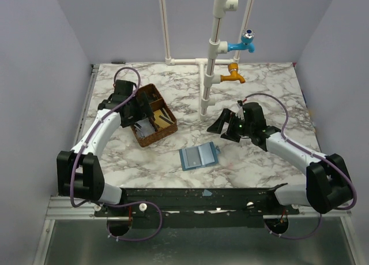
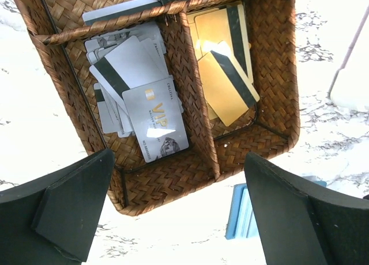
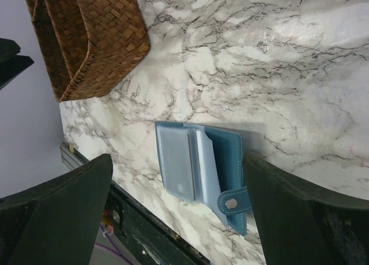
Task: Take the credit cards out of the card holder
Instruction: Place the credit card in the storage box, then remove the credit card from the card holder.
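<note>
Left pincer [image 2: 180, 219]: jaws spread wide, nothing between them and nothing touched. Its two dark fingers [image 2: 72, 210] frame the wrist view at 7 and 5 o'clock. It hangs over the woven tray [image 2: 277, 74], above the tray's near wall.

In the compartment at 11 o'clock of the pincer lies a loose heap of grey cards [image 2: 130, 74]. The top one [image 2: 157, 120] is face up and marked VIP; others show dark magnetic stripes. In the compartment at 1 o'clock lie gold cards [image 2: 222, 74], also striped. More cards show in the far compartments, at 12 o'clock. A blue edge of the holder [image 2: 241, 213] shows on the worktop [image 2: 323, 51] at 5 o'clock, clear of the tray.

Right pincer [image 3: 179, 213]: jaws equally wide, empty, not touching anything. It hovers behind and to the right of the holder [image 3: 225, 149], which lies opened flat on the marble. The holder's pale clear sleeves [image 3: 176, 161] face up, and its snap tab [image 3: 232, 203] sits on its right edge. Whether a card sits in the sleeves cannot be told.

Top view: the holder [image 1: 199, 156] lies at 6 o'clock of the worktop's [image 1: 271, 86] centre. The tray [image 1: 164, 135] is at 10 o'clock of it, under the left pincer [image 1: 135, 112]. The right pincer [image 1: 222, 126] is at 2 o'clock of the holder. A white pipe stand [image 1: 210, 63] with a blue tap [image 1: 245, 44] and an orange tap [image 1: 233, 74] rises at 12 o'clock.
</note>
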You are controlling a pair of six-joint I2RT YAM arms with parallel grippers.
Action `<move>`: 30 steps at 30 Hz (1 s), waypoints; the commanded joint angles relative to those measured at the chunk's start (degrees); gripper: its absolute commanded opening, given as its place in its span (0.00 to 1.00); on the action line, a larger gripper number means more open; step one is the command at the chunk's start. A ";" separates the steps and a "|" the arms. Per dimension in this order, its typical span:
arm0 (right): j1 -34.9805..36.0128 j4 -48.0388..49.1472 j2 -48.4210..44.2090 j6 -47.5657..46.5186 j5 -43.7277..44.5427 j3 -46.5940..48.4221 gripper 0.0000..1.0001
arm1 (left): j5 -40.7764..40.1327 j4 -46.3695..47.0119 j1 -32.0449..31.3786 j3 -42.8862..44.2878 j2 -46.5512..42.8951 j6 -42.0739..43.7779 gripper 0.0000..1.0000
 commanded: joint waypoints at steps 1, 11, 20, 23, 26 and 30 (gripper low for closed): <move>-0.19 -3.22 0.29 -2.27 2.85 2.44 0.98 | 2.09 -0.95 0.23 1.73 -3.88 1.00 0.99; 7.11 -8.74 0.08 -3.87 12.21 6.72 0.98 | 5.35 -0.06 -2.95 -0.40 -7.81 1.25 0.99; 25.38 -15.16 5.38 -3.88 30.78 12.27 0.97 | 6.21 0.96 -8.64 -3.84 -11.79 1.09 0.99; 29.36 -16.30 8.10 -2.54 33.98 13.04 0.96 | 6.18 1.09 -9.33 -5.49 -13.37 1.57 0.99; 31.21 -16.26 10.62 -1.58 34.95 13.17 0.94 | 6.36 1.28 -9.72 -6.86 -14.87 2.03 0.99; 32.35 -16.05 14.27 -0.55 35.10 13.97 0.89 | 6.66 1.39 -9.90 -8.15 -16.37 2.23 0.99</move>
